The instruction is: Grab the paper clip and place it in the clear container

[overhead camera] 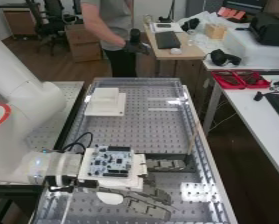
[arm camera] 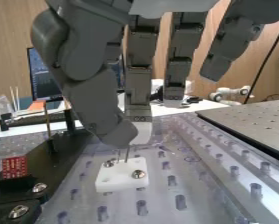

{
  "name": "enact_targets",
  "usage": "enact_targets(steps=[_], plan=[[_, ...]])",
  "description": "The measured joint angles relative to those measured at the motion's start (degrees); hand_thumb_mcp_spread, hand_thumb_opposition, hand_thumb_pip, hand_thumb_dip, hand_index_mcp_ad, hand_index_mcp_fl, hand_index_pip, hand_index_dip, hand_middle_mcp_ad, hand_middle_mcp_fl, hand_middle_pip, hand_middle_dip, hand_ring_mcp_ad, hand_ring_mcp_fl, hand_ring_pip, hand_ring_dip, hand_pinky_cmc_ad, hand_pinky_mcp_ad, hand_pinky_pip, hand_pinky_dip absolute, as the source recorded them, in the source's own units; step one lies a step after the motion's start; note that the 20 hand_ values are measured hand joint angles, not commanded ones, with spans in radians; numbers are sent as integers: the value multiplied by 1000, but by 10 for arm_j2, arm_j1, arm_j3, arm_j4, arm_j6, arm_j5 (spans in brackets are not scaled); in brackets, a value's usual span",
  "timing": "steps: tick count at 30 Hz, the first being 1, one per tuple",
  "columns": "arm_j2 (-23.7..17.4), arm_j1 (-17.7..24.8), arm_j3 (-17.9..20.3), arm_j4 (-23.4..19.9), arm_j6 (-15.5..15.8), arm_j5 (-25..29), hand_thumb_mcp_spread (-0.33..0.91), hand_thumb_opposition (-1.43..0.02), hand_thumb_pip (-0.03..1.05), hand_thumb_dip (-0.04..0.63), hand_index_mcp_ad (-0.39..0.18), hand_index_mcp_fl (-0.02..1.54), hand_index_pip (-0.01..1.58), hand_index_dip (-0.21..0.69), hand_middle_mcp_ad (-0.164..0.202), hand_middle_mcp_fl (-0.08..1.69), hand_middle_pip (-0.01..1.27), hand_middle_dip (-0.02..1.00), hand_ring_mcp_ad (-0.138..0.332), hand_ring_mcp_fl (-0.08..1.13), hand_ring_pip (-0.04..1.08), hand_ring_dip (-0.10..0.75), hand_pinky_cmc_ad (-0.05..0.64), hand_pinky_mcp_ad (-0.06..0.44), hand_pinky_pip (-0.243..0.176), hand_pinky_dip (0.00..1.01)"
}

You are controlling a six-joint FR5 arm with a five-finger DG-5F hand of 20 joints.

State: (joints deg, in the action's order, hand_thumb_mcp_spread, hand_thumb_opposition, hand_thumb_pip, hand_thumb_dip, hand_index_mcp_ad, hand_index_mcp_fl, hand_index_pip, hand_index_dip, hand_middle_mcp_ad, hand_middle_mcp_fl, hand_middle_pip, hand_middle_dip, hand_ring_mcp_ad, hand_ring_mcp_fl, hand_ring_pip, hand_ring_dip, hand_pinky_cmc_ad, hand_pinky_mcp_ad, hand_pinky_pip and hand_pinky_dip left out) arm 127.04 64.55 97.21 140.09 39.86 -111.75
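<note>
Low over the perforated bench [overhead camera: 139, 131], the hand [overhead camera: 148, 205] hangs inside the long edges, room stretching towards the white plates [overhead camera: 106, 104]. The paper clip [arm camera: 128, 154], seemingly, stands at the white block [arm camera: 113, 181]; I can't tell whether it's gripped.

A cardboard box [overhead camera: 82, 46] (brown) stands near dark office chairs [overhead camera: 50, 26].

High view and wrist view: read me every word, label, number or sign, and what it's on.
No text can be read.
Circuit board on the arm: any markings too small.
Red board: any markings too small.
Monitor: any text too small.
</note>
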Motion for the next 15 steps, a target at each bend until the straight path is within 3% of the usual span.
enact_targets(steps=[15], plan=[[2, 0, -2, 3, 0, -6, 682, -941, 667, 300, -169, 101, 199, -171, -134, 702, 777, 737, 35, 408, 152, 501, 426, 230, 51, 195]])
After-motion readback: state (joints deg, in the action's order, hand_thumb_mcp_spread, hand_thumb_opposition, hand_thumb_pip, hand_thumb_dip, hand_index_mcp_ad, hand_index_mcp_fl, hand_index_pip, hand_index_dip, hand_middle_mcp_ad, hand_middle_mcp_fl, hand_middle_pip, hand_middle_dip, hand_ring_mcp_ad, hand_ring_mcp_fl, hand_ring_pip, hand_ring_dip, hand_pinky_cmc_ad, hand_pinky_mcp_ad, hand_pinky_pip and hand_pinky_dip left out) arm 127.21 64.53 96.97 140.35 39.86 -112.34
